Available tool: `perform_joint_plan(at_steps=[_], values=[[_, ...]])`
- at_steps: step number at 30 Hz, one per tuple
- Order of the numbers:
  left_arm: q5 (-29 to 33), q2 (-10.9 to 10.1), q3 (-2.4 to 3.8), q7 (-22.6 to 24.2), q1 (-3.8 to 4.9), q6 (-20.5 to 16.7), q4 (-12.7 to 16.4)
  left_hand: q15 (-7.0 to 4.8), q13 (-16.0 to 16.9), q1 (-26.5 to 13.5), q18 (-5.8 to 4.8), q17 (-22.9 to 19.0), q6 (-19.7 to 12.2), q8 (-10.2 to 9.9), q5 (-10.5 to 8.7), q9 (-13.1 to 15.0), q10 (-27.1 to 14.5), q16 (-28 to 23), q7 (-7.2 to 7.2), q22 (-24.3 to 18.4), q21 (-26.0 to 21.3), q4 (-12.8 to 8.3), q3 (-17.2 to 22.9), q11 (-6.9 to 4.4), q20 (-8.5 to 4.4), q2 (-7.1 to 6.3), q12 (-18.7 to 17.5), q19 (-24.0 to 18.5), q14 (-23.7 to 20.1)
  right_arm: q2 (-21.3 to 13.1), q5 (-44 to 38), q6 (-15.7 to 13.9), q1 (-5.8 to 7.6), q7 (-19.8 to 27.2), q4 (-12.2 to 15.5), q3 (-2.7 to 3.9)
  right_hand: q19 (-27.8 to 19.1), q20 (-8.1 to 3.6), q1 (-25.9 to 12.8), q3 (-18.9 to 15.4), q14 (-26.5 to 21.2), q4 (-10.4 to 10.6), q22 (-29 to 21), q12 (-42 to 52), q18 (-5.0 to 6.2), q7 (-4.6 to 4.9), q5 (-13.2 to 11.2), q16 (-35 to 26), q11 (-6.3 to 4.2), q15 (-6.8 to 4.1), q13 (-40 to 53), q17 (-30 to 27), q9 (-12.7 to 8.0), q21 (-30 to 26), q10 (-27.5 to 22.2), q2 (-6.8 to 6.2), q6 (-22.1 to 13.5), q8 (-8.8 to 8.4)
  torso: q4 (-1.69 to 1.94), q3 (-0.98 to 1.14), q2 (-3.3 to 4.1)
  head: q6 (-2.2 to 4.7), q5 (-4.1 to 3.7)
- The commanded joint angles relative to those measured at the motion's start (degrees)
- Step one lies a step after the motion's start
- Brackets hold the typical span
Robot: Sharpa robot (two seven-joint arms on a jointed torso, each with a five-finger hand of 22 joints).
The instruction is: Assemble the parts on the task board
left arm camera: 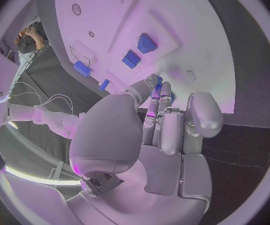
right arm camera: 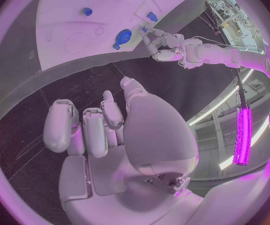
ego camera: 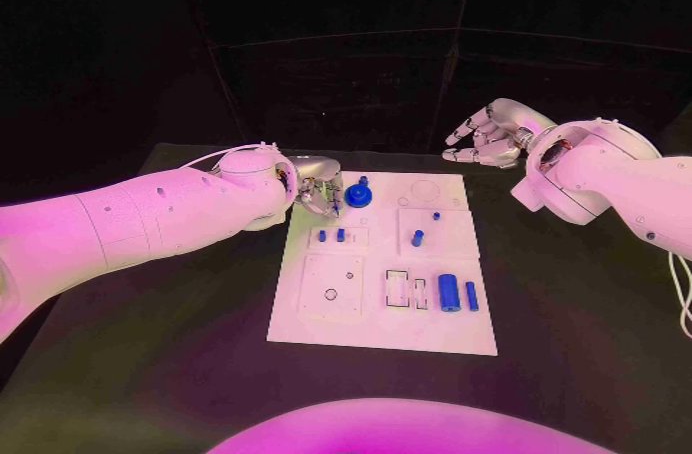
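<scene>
- Working the far-left corner of the task board (ego camera: 378, 336): left hand (ego camera: 315, 186) has its fingertips right at a small blue piece (ego camera: 358, 193), seemingly seating it. Can't tell if it's actually pinching it.
- Right hand (ego camera: 490, 134) hovers off the board's far edge, fingers loosely curled, holding nothing.
- Next up, I'd guess: press or twist that part home, then let go.

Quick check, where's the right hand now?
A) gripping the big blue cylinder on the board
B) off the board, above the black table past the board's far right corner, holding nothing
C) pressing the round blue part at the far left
B: the right hand hangs beyond the task board with nothing in its fingers, while the left hand is at a small blue piece.
</scene>
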Motion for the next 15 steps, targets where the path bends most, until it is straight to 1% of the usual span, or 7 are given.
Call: perform_joint_plan(at_steps=[1,9,15], values=[[0.29,0.09,0.03,-0.45,0.00,1.86,0.19,-0.22,0.01,-0.58,-1.15,-0.10,-0.01,-0.28,0.01,0.00,0.35,-0.06,0.05,0.04,0.34,0.00,0.36,0.10,0.02,-0.08,-0.30,0.30,0.90,-0.03,-0.19,0.14,0.11,0.39,0.17,0.04,-0.27,-0.06,0.47,0.03,3.19,0.29,0.02,0.21,1.06,0.12,0.28,-0.36,-0.09,-0.32,0.05,2.42,-0.07,-0.22,-0.33,0.18,-0.44,0.25,0.04,-0.02,0.00,-0.05,-0.03],[0.29,-0.01,0.02,-0.49,-0.05,2.29,0.29,-0.22,0.02,-0.60,-1.15,-0.13,0.00,-0.28,-0.02,0.00,0.38,-0.07,0.05,0.05,0.34,-0.01,0.36,0.10,0.02,-0.11,-0.31,0.30,0.89,-0.01,-0.19,0.15,0.11,0.39,0.15,0.04,-0.26,-0.06,0.56,0.07,3.21,0.36,-0.01,0.21,1.06,0.12,0.35,-0.34,-0.10,-0.33,0.02,2.47,-0.07,-0.25,-0.34,0.25,-0.43,0.33,0.08,-0.02,-0.02,-0.12,-0.06],[0.29,0.02,0.02,-0.54,-0.07,2.44,0.27,-0.21,0.05,-0.61,-1.18,-0.17,0.05,-0.28,-0.07,0.00,0.47,-0.09,0.03,0.15,0.45,-0.03,0.37,0.08,0.03,-0.14,-0.32,0.32,0.88,0.03,-0.19,0.16,0.11,0.39,0.10,0.04,-0.26,-0.06,0.56,0.07,3.21,0.36,-0.01,0.21,1.06,0.12,0.35,-0.34,-0.10,-0.33,0.02,2.47,-0.07,-0.25,-0.34,0.25,-0.43,0.33,0.01,-0.02,0.00,-0.14,-0.02]])
